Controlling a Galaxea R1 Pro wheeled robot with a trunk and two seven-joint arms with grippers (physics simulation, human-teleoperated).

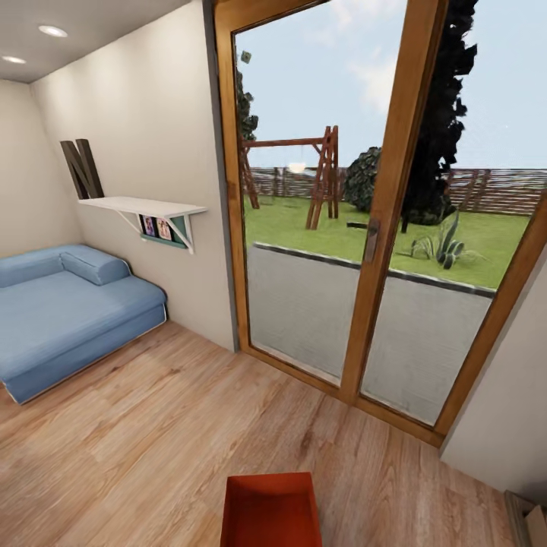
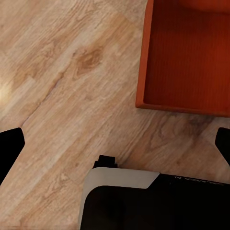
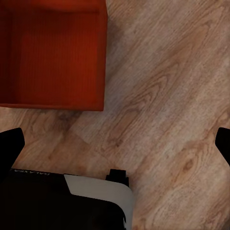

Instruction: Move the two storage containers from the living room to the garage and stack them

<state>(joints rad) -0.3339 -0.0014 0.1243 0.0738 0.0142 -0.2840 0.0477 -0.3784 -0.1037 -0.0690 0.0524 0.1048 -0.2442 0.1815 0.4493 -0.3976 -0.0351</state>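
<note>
Storage container [image 1: 271, 510], orange-red, open top, sits on the light wood-plank floor [image 1: 152, 441] of the living room, at the head view's lower edge, directly ahead of the robot. Ribbed interior visible in both wrist views [image 2: 189, 57] [image 3: 52, 52].

Left gripper [image 2: 117, 148]: fingers spread wide apart, nothing between them, above bare planks beside the bin. Right gripper [image 3: 115, 148]: same, parted and empty.

Beyond: blue sofa [image 1: 68, 311], white wall shelf [image 1: 144, 207], wood-framed glass door [image 1: 365, 228].
</note>
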